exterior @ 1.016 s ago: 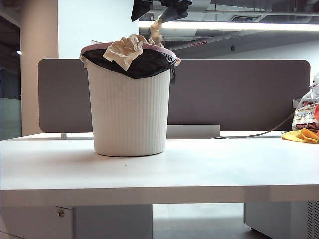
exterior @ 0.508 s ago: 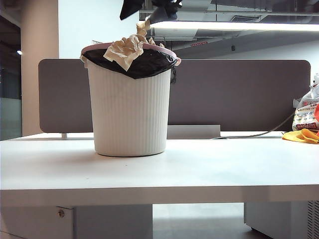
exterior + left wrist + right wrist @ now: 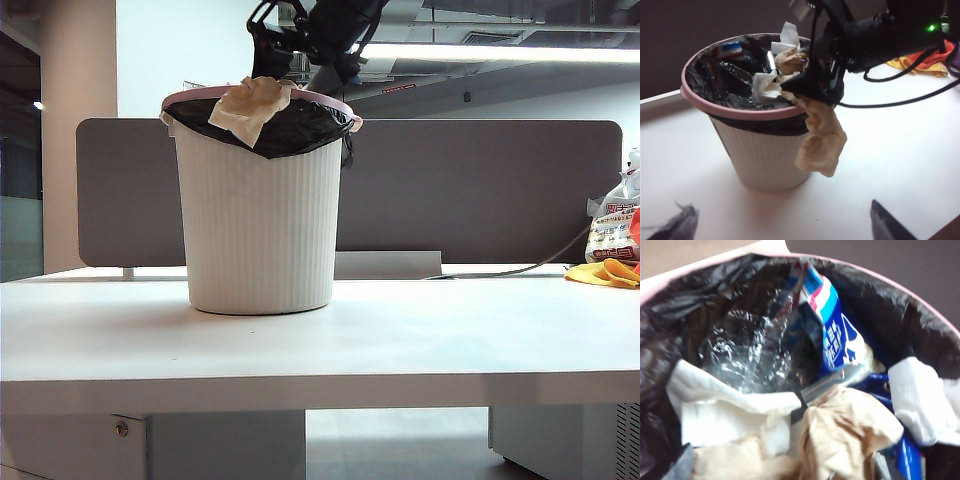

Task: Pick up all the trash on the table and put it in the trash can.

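The trash can (image 3: 260, 230) stands on the table (image 3: 400, 340), white and ribbed, with a pink rim and a black liner. One beige wad of trash (image 3: 250, 105) hangs over its rim, long and crumpled in the left wrist view (image 3: 822, 140). My right gripper (image 3: 300, 60) hovers right over the can's mouth, open. Between its wide-spread fingers (image 3: 682, 465) lie more beige wads (image 3: 850, 430) on top of the rubbish. My left gripper (image 3: 782, 227) is open and empty above the table, facing the can (image 3: 765, 155); the exterior view does not show it.
Inside the can are a blue wrapper (image 3: 835, 330), white tissue (image 3: 920, 400) and clear plastic. A grey divider panel (image 3: 480, 190) stands behind the table. A white printed bag (image 3: 612, 230) and yellow items (image 3: 605, 272) sit at the far right, with a cable (image 3: 500, 270).
The right gripper has come down and to the left over the can. The beige wad that dangled from it no longer hangs in the air; it lies over the can's rim.
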`<state>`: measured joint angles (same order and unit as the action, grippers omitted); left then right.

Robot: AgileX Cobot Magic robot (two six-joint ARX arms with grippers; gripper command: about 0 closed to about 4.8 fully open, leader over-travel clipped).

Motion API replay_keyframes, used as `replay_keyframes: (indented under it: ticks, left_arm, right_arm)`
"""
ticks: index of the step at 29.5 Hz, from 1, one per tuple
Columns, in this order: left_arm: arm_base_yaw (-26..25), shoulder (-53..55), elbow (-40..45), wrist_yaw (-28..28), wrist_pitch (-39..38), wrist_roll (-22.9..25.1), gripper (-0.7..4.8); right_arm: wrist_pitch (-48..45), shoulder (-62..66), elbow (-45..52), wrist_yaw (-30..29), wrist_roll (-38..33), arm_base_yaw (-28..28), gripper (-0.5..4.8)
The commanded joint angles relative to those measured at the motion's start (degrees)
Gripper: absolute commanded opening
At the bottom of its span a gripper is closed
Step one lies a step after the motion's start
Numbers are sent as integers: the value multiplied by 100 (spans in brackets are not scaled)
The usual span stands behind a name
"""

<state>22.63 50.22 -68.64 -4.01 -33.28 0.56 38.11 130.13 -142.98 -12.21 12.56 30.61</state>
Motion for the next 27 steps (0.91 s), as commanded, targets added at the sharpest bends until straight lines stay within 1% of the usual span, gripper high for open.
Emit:
replay_keyframes:
  ticks: [1, 6, 10, 11, 14, 15, 16, 17, 18, 19, 20, 24, 25, 26, 27]
  left_arm:
    - [2, -11, -15, -33, 61, 7, 479]
    - [2, -11, -15, -33, 79, 7, 479]
    - [2, -11, -15, -33, 81, 7, 479]
    - [2, -11, -15, -33, 81, 7, 479]
    - [2, -11, -15, -31, 81, 7, 479]
    - [2, -11, -15, -31, 81, 7, 479]
    - [2, -11, -15, -31, 81, 9, 479]
    - [2, -11, -15, -31, 81, 9, 479]
    - [2, -11, -15, -31, 81, 9, 479]
    - [2, -11, -15, -31, 81, 9, 479]
    - [2, -11, -15, -31, 81, 9, 479]
    - [2, -11, -15, -31, 79, 39, 479]
    - [2, -11, -15, -31, 79, 52, 479]
    - [2, -11, -15, -33, 79, 52, 479]
    - [2, -11, -15, -33, 79, 52, 479]
  right_arm:
    - [-232, -63, -289, -7, 149, 17, 462]
    - [-310, -63, -697, -9, 160, 17, 462]
    - [-313, -63, -800, -13, 354, 17, 458]
    - [-273, -63, -800, -13, 470, 20, 448]
    - [-50, -61, -800, 118, 1088, 81, 389]
    - [4, -59, -798, 160, 1272, 83, 356]
    - [24, -59, -798, 190, 1325, 107, 308]
    - [20, -42, -798, 249, 1325, 149, 229]
    - [4, -42, -798, 319, 1329, 153, 124]
    - [-22, -42, -798, 378, 1357, 153, 59]
    - [-42, -42, -798, 409, 1408, 155, 28]
    - [-205, -35, -798, 468, 1453, 155, 32]
    - [-240, -35, -798, 466, 1451, 155, 47]
    - [-262, -37, -798, 466, 1453, 155, 75]
    - [-286, -37, -798, 468, 1453, 155, 119]
